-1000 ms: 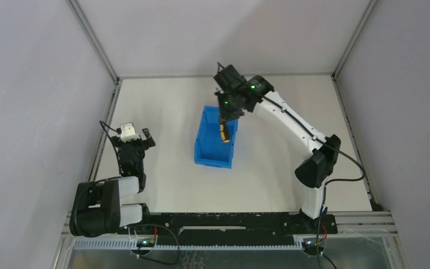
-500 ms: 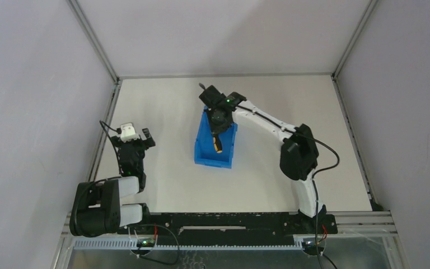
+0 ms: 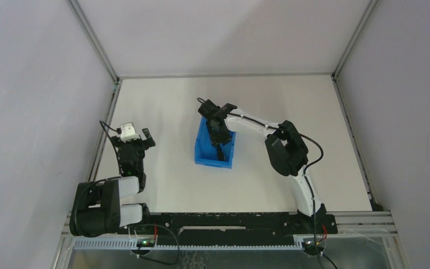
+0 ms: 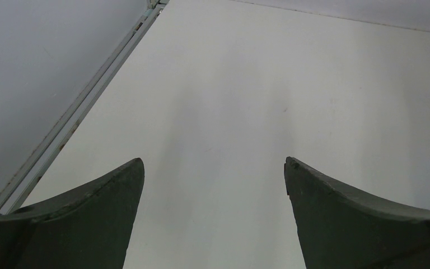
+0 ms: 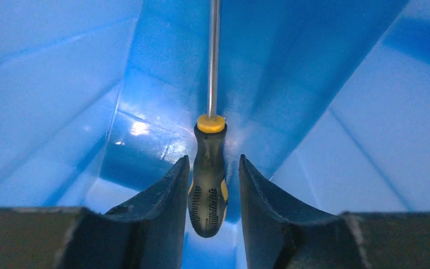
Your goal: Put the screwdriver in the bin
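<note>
– Blue item, first on the list?
– Bin [image 3: 202,151]: blue plastic, open top. It stands about mid-table [image 3: 162,106], farther out than my two bases and between them.
– Second item?
– Screwdriver [image 5: 208,185]: black handle, yellow collar, thin metal shaft. Location: inside the bin, with blue walls on every side in my right wrist view. The shaft runs straight away from that camera and the handle butt lies nearest it.
– Right tool?
– Right tool [image 5: 213,159]: down inside the bin. Its fingers [image 5: 157,213] stand close on either side of the handle, set barely wider than it. A sliver of blue shows between the handle and one finger. I cannot tell whether they are pinching it or loose.
– Right arm, pose?
– The first link rises from my base at the near edge to a raised elbow right of the bin. The forearm reaches left across to the bin's far end. The wrist is bent so that the tool points back and down into the bin.
– Left arm?
– Folded low over its own base at the near left corner. Left tool [image 3: 131,140]: near the table's left edge, well apart from the bin, pointing toward the far side. Its fingers are spread wide, with bare table showing between them.
</note>
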Controlling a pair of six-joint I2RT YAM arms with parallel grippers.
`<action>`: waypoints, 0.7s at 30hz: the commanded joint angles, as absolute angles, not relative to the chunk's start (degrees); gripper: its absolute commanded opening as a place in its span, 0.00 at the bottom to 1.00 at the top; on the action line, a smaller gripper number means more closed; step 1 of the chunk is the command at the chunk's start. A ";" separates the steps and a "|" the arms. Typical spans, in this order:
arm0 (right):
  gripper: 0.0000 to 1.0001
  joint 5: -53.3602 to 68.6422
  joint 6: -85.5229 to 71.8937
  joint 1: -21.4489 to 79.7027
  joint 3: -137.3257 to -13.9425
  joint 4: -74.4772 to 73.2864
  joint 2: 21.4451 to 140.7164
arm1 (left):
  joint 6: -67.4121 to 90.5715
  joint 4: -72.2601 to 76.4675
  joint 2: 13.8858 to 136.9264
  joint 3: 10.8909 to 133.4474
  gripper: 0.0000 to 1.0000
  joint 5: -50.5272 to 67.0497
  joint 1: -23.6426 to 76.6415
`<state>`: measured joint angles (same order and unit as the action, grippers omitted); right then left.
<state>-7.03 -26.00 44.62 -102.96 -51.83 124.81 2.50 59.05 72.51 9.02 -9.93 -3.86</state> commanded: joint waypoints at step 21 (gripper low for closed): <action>1.00 -17.93 -14.02 41.40 -74.57 -23.05 67.15 | 1.58 60.88 72.11 10.97 1.00 -10.11 -3.56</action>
<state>-13.32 -16.99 43.55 -84.82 -32.62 75.37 2.50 59.05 72.51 9.02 -9.93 -3.86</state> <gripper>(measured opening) 0.993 0.996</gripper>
